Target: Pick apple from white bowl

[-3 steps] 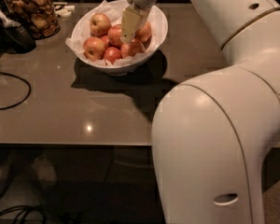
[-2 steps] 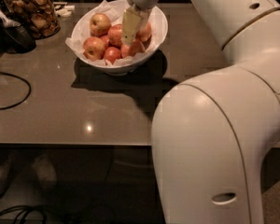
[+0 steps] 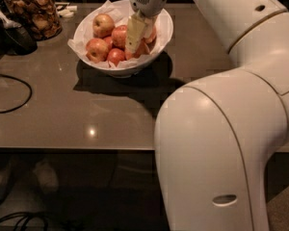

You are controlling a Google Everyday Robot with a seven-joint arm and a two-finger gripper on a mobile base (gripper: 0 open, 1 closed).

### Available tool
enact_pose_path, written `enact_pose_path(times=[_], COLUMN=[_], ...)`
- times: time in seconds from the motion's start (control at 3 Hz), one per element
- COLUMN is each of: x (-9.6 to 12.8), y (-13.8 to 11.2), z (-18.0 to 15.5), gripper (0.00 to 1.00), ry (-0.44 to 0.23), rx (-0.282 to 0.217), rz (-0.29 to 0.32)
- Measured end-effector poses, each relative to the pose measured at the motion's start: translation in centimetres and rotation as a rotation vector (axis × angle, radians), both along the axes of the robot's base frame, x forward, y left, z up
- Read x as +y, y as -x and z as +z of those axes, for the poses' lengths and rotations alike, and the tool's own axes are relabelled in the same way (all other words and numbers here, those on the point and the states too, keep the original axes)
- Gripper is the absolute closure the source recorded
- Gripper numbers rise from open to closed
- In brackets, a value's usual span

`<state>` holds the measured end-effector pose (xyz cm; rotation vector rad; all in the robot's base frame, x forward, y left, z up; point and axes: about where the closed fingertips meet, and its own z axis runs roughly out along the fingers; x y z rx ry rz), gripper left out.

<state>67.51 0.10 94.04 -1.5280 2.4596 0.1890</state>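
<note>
The white bowl (image 3: pixel 164 29), lined with crinkled white paper, stands at the back of the brown table (image 3: pixel 86 114). It holds several red-yellow apples, among them one at the back left (image 3: pixel 103 24) and one at the front left (image 3: pixel 97 48). My gripper (image 3: pixel 133 44) reaches straight down into the bowl from above. It sits among the apples right of the bowl's middle and touches or hides the ones there. The apple under it is mostly covered.
A glass jar of brown snacks (image 3: pixel 33 13) stands at the back left, with a dark object (image 3: pixel 9 35) beside it. A black cable (image 3: pixel 12 97) loops on the table's left side. My large white arm (image 3: pixel 221 129) fills the right and hides that part of the table.
</note>
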Motion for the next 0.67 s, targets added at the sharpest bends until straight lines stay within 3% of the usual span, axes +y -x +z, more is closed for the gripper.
enact_pose_path(times=[0.67], x=[0.10], y=[0.02], z=[-1.20], gripper=[0.42], ry=[0.001], rx=[0.035], rz=[-0.010])
